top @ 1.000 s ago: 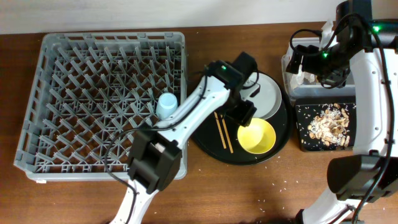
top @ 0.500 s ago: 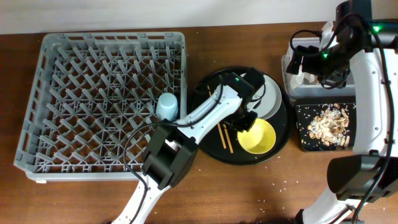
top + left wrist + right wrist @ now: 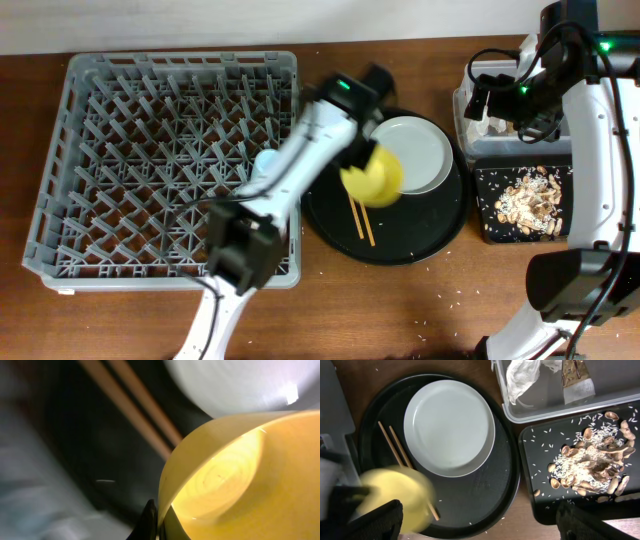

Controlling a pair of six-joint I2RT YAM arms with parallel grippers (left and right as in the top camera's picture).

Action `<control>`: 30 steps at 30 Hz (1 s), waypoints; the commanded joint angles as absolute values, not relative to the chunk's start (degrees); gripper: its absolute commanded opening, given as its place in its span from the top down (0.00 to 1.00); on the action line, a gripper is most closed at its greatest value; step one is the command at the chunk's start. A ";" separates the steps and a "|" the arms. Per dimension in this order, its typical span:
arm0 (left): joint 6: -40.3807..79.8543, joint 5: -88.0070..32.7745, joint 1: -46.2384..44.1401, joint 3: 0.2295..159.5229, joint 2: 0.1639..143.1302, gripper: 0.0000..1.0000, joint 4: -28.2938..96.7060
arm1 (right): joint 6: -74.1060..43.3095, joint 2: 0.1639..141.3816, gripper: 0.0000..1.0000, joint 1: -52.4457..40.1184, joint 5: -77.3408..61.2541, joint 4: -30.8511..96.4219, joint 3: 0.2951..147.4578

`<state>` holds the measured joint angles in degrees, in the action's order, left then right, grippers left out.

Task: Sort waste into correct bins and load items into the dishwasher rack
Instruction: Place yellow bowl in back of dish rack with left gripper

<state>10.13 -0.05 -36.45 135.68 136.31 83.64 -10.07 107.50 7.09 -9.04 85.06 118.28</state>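
Left gripper [image 3: 158, 523], pinched shut on the rim of the yellow bowl [image 3: 373, 175], holds it tilted over the round black tray [image 3: 440, 235]. White plate [image 3: 415, 152] lies at 1 o'clock on that tray, chopsticks [image 3: 360, 220] at 7 o'clock. Dishwasher rack [image 3: 60, 150] stands at the tray's 9 o'clock. Right gripper [image 3: 477, 510], jaws wide and empty, hangs by the clear tub [image 3: 620, 395] of napkins [image 3: 520, 377] and a brown wrapper [image 3: 577, 377], print too small to read. Food scraps [image 3: 590, 460] lie in the black rectangular tray [image 3: 540, 510] at the tub's 6 o'clock.
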 commanded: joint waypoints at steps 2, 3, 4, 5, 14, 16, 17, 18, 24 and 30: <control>13.26 26.00 -29.47 141.88 129.40 0.99 82.52 | -9.85 106.87 0.02 6.83 -8.12 83.57 119.15; 13.82 32.16 -28.71 141.91 129.40 0.99 81.62 | -9.85 106.87 0.01 6.83 -8.12 83.59 119.15; 13.93 36.69 -28.25 141.75 129.45 0.99 80.82 | -9.85 106.87 0.01 6.83 -8.12 83.59 119.15; 13.91 42.74 -27.79 141.12 129.64 0.99 79.11 | -9.85 106.87 0.02 6.83 -8.12 83.59 119.15; 13.67 76.23 -27.07 125.69 132.44 0.99 56.95 | -9.85 106.87 0.02 6.83 -8.12 83.57 119.15; 13.65 80.51 -26.94 122.91 134.06 0.99 53.43 | -9.85 106.87 0.02 6.83 -8.12 83.57 119.15; 13.67 80.82 -26.94 122.06 134.61 0.99 52.77 | -9.85 106.87 0.01 6.83 -8.12 83.59 119.15; 13.69 80.75 -26.98 121.14 135.41 0.99 52.36 | -9.85 106.87 0.01 6.83 -8.12 83.59 119.15; 13.67 80.73 -26.98 118.98 137.43 1.00 50.11 | -9.85 106.87 0.01 6.83 -8.12 83.59 119.15; 13.65 80.62 -29.32 118.98 138.23 1.00 50.15 | -9.85 106.87 0.02 6.83 -8.12 83.59 119.15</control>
<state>13.32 80.05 -27.59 119.77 136.49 50.11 -10.11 107.50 7.09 -8.84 83.59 118.28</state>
